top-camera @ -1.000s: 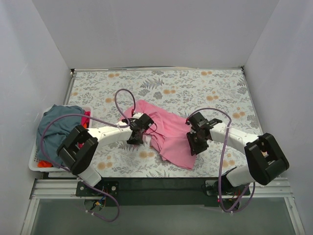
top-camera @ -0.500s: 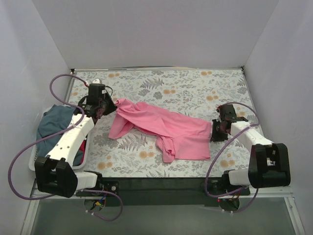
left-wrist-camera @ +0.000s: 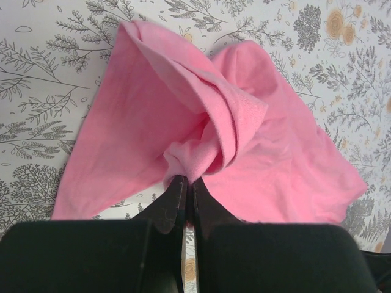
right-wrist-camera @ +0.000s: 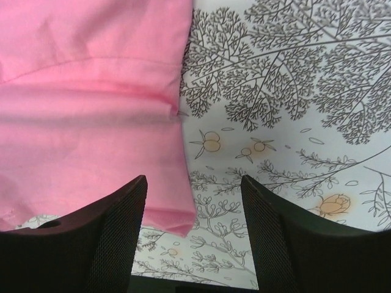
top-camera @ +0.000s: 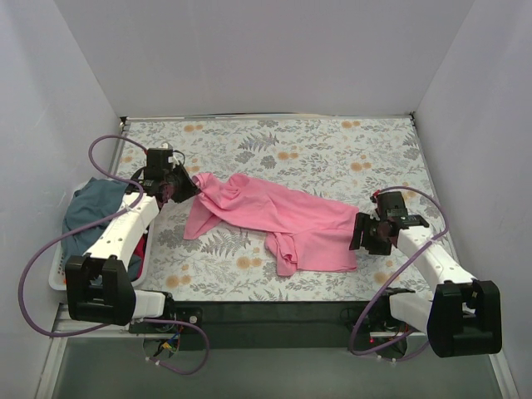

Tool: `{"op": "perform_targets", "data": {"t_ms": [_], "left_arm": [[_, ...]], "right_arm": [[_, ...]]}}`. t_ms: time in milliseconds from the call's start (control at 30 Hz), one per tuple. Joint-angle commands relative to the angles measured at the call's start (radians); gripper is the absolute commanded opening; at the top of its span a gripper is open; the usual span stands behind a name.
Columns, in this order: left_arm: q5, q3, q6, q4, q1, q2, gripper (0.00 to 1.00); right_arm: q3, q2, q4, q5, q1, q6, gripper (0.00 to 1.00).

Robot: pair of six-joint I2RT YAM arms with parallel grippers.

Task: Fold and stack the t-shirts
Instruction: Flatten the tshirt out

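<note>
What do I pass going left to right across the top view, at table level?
laundry basket → left hand, shut on the shirt's left end → pink t-shirt → right hand, open at the shirt's right edge

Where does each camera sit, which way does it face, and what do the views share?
Top external: above and behind the bases, looking down on the floral table; left arm and right arm in view.
Left wrist: on the left arm, looking along the left gripper, shut on the pink t-shirt.
Right wrist: on the right arm, looking down past the open right gripper at the shirt's edge.
Shared: all three show the pink t-shirt.
</note>
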Motion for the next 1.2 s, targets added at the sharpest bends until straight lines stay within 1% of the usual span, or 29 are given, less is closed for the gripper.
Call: {"op": "perform_targets", "data": {"t_ms": [0, 233, 400, 600, 767, 867, 1033, 1133, 1167], "left_arm": [[0.043, -0.005, 0.001, 0.033, 0.002, -0.013, 0.0], [0.046, 0.008, 0.012, 0.043, 0.002, -0.012, 0.0], [0.051, 0.008, 0.013, 0.047, 0.002, -0.021, 0.0], [0.063, -0.02, 0.018, 0.067, 0.002, -0.03, 0.0], [0.069, -0.052, 0.023, 0.083, 0.001, -0.048, 0.0], [0.072, -0.058, 0.026, 0.086, 0.002, -0.055, 0.0], [0.071, -0.057, 0.02, 0.087, 0.002, -0.062, 0.0], [0.066, -0.063, 0.02, 0.084, 0.002, -0.067, 0.0], [0.063, -0.066, 0.02, 0.084, 0.002, -0.067, 0.0]], "right_arm": [[0.031, -0.018, -0.06, -0.049, -0.002, 0.021, 0.59], [-0.007, 0.018, -0.111, -0.132, 0.001, 0.038, 0.56], [-0.021, 0.005, -0.135, -0.08, 0.046, 0.09, 0.55], [-0.044, 0.007, -0.135, -0.032, 0.082, 0.143, 0.5], [-0.052, 0.011, -0.121, -0.023, 0.105, 0.176, 0.47], [-0.049, 0.005, -0.109, -0.02, 0.109, 0.19, 0.41], [-0.069, 0.015, -0.095, -0.044, 0.124, 0.2, 0.36], [-0.07, 0.03, -0.078, -0.059, 0.138, 0.2, 0.26], [-0.069, 0.031, -0.074, -0.063, 0.139, 0.2, 0.19]]}}
